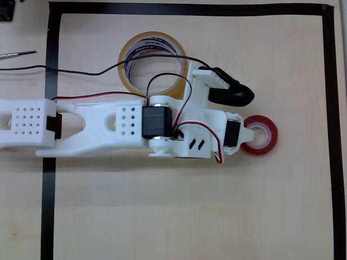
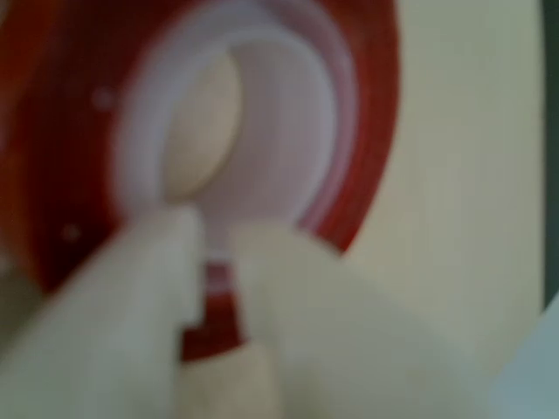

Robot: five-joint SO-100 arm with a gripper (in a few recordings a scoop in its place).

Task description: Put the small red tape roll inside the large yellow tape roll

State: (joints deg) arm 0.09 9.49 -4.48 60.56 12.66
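The small red tape roll [image 1: 263,136] lies right of centre on the wooden table, its left edge tucked under my white wrist. In the wrist view the red tape roll [image 2: 349,131] is blurred and very close, its white core facing the camera. My gripper [image 2: 214,249] has its two white fingers [image 2: 140,288] closed in front of the roll's near rim, with a strip of red and white showing between them. Whether the roll is off the table I cannot tell. The large yellow tape roll [image 1: 130,51] stands up and to the left, its lower right part under my arm.
Black tape [image 1: 328,130] marks a rectangular border around the work area. A black cable [image 1: 81,70] trails from the left across the yellow roll. A thin tool [image 1: 16,54] lies at the far left, outside the border.
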